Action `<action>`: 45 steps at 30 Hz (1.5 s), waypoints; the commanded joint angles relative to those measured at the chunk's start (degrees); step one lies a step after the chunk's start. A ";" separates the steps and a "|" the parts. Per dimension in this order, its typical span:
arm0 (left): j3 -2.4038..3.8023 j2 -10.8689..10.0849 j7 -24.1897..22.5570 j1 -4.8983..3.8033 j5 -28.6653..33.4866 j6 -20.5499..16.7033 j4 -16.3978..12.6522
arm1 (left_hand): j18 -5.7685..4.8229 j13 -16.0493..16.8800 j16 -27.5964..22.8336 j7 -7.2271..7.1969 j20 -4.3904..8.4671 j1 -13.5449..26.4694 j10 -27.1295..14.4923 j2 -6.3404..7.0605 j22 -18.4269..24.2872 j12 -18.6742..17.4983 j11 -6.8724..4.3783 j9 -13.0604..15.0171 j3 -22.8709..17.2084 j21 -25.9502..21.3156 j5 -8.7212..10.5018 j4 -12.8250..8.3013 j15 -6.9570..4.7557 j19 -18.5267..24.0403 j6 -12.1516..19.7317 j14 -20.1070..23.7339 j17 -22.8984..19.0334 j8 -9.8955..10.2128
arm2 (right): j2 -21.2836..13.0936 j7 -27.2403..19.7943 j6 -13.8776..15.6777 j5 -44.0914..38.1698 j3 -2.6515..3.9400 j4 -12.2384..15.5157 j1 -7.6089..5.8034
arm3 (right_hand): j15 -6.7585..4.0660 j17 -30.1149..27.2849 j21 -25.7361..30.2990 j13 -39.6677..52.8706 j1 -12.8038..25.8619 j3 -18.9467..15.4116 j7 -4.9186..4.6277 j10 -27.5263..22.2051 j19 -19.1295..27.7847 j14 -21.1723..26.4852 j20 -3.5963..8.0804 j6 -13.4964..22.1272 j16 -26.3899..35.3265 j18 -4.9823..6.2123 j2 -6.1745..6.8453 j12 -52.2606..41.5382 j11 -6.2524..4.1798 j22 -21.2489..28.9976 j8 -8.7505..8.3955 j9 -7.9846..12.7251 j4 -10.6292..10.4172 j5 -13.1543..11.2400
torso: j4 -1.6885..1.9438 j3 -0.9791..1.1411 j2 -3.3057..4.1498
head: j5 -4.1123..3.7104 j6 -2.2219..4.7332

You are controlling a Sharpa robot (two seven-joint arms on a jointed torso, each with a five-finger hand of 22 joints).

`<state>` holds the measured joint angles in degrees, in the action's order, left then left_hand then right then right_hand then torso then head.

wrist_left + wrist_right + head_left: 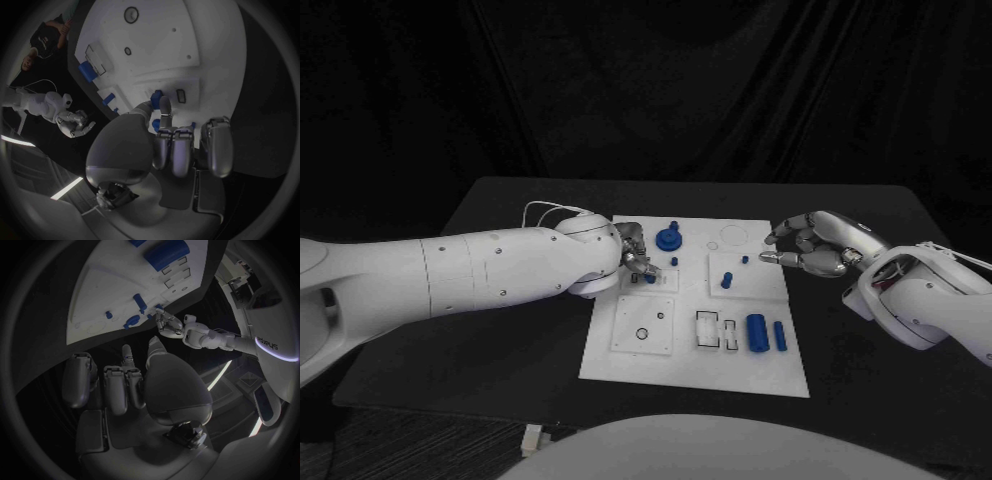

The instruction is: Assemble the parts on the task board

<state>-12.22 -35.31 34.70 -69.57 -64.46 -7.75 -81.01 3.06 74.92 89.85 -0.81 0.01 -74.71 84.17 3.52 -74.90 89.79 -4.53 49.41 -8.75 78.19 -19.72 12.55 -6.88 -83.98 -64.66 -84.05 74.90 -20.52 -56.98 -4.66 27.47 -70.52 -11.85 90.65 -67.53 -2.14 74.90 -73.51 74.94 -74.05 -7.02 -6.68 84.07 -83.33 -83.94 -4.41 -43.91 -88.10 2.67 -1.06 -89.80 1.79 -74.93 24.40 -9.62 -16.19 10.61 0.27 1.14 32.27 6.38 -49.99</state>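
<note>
The left hand (629,262), over the task board (697,375), pinches a small blue part (651,279) at its fingertips, apparently seating it, so the next move calls for a straight press, while the right hand (816,245) hovers beside the board, curled on nothing.

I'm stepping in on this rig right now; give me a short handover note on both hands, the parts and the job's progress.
Left hand: over the left side of the task board, fingertips at a small blue part; whether it grips the part I cannot tell.
Right hand: off the board's right edge, fingers curled, holding nothing.
Parts: a blue gear-like piece near the far edge, a small peg below it, a peg mid-board, two cylinders lying near the right edge.
Done: little that I can confirm.
Left: the lying cylinders and the empty slots beside them.
</note>
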 commanded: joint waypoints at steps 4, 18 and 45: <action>0.01 0.20 0.18 0.12 -0.01 1.14 0.19 | -0.43 15.08 0.15 0.42 0.32 1.92 5.83 -0.11 -11.58 0.21 0.22 0.05 -0.46 -0.65 4.56 0.76 0.03 -1.54 1.49 -5.95 15.10 0.55 | -0.07 0.01 0.45 -0.08 0.03 0.11 0.17 | 0.40 12.66 0.36 15.06 -0.40 -0.22 -0.10 5.93 0.44 -5.28 -0.01 -0.36 0.23 1.20 -0.05 -0.20 0.41 -9.89 0.12 0.08 0.19 0.26 | 0.01 0.01 -0.03 | -0.03 -0.01; 0.01 0.26 0.93 0.13 -0.01 2.23 0.49 | -0.36 15.05 0.15 1.46 -0.44 9.97 5.81 -1.16 -11.51 0.17 1.14 -0.72 5.79 -1.03 15.80 4.10 0.82 -1.43 1.31 -5.95 15.10 2.79 | -0.05 -0.11 0.48 -0.08 0.03 0.06 0.31 | 0.41 12.65 0.30 15.06 -0.44 -0.24 -0.11 5.93 0.41 -5.28 -0.02 -0.39 0.24 1.18 -0.04 -0.20 0.42 -9.91 0.13 0.08 0.19 0.28 | 0.01 0.01 -0.01 | 0.01 -0.01; 0.05 -5.36 -3.43 -2.16 -0.97 -6.09 -5.65 | -0.77 15.08 0.15 1.21 -0.33 14.78 5.83 -3.00 -12.07 0.21 0.99 6.05 15.61 1.04 16.56 4.10 0.54 -2.36 3.98 -5.95 15.10 -1.20 | -0.79 -0.88 1.55 -0.08 0.03 0.21 0.36 | 0.42 12.67 0.37 15.06 -0.17 -0.57 -0.12 5.93 0.42 -5.29 -0.04 -0.46 0.22 1.20 0.01 -0.20 0.41 -9.90 0.08 0.15 -0.16 0.17 | 0.02 0.01 -0.01 | -0.20 -0.01</action>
<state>-12.40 -40.46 34.39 -70.73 -64.75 -9.62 -85.90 3.06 74.93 89.85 0.44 0.01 -59.36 83.93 0.73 -74.93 89.79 -3.66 54.91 6.59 79.02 -3.04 16.60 -6.44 -83.98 -61.02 -84.05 74.90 -21.31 -57.61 -4.93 27.65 -70.52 -11.86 90.67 -67.31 -2.14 74.90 -73.28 74.91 -74.04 -7.27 -6.68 84.07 -83.33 -83.94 -4.41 -43.90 -88.10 3.14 -1.06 -89.80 1.79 -74.91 24.40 -9.51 -16.44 10.61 0.29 1.14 32.26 6.23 -49.99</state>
